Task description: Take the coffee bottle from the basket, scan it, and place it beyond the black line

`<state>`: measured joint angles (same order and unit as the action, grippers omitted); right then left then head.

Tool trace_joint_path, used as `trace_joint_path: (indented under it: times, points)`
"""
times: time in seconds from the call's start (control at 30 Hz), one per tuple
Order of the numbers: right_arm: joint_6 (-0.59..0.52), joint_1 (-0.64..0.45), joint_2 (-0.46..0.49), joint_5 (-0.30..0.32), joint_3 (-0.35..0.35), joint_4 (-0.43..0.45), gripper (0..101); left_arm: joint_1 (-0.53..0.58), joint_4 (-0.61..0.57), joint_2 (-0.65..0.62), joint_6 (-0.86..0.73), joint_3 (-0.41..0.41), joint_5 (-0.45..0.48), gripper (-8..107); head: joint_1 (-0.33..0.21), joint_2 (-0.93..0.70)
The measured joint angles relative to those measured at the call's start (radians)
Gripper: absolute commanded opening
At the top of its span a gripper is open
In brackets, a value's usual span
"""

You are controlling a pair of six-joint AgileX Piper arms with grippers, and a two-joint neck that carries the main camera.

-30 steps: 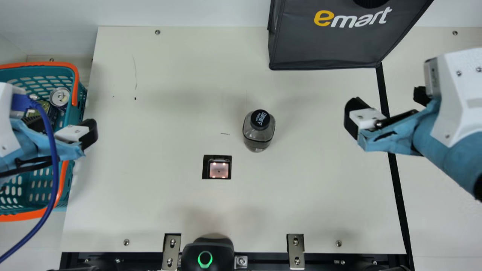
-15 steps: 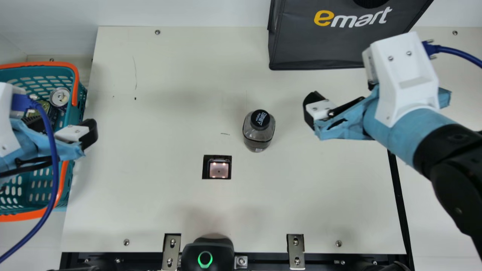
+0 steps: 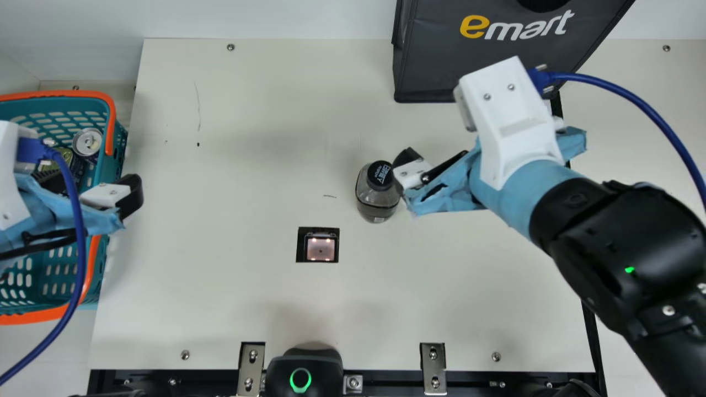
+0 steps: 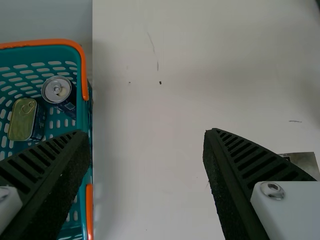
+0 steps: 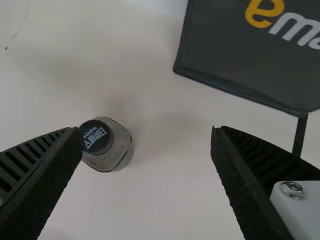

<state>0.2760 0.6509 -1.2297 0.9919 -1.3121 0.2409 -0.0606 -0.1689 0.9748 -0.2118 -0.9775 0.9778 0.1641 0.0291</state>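
In the main view the coffee bottle (image 3: pixel 378 196), clear with a black cap, stands upright on the table. My right gripper (image 3: pixel 405 165) has one finger over the bottle's right side there; whether they touch I cannot tell. In the right wrist view the bottle (image 5: pixel 111 154) is close by the tip of one finger of the right gripper (image 5: pixel 146 131), which is open and holds nothing. My left gripper (image 3: pixel 94 190) hangs over the basket (image 3: pixel 113 135); the left wrist view shows the left gripper (image 4: pixel 146 135) open and empty. The black line (image 3: pixel 592 336) runs down the table's right side.
A square scanner window (image 3: pixel 321 249) lies in the table left of and nearer than the bottle. A black device with a green ring (image 3: pixel 302 375) is at the front edge. The dark bag (image 3: pixel 474 66) stands at the back right. Cans (image 4: pixel 57 90) lie in the basket.
My right arm has come in leftward from the right side, its gripper now beside the bottle. The left arm and the bottle have kept still.
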Motion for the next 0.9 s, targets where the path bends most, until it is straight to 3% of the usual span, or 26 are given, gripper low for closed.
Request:
trace_joint_path:
  times: [0.9]
  points:
    - [0.084, 0.138, -0.136, -0.03, 0.014, 0.023, 91, 0.0, 0.0, 0.0, 0.0, 0.0, 0.0, 90, 0.0, 0.0]
